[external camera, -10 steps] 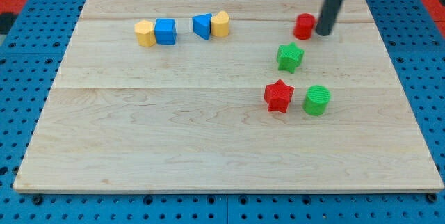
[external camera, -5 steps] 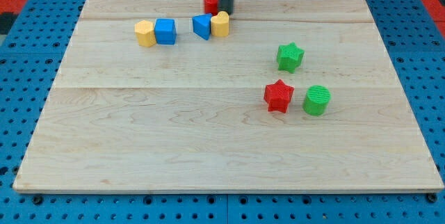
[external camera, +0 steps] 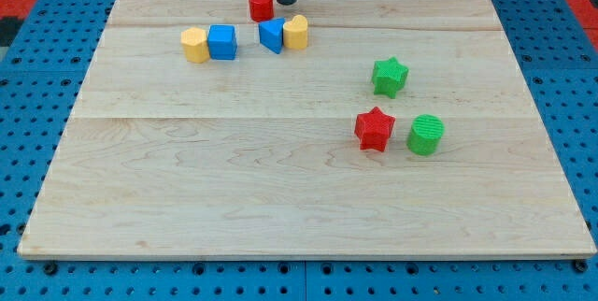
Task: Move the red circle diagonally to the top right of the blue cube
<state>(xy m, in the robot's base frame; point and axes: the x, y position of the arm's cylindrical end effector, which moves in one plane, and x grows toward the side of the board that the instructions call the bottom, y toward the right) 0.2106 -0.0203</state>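
The red circle [external camera: 261, 6] sits near the board's top edge, up and to the right of the blue cube [external camera: 222, 42]. My tip [external camera: 286, 1] stands just to the right of the red circle, close beside it or touching. The blue cube sits against a yellow block [external camera: 194, 45] on its left.
A blue triangular block [external camera: 272, 35] and a yellow heart-like block [external camera: 296, 32] sit just below the red circle. A green star [external camera: 390, 77], a red star [external camera: 375, 129] and a green cylinder [external camera: 426, 135] lie at the view's right. The wooden board [external camera: 234, 198] rests on blue pegboard.
My tip has swept left along the top of the board, pushing the red circle from the right side to above the blue triangular block, then a little further left.
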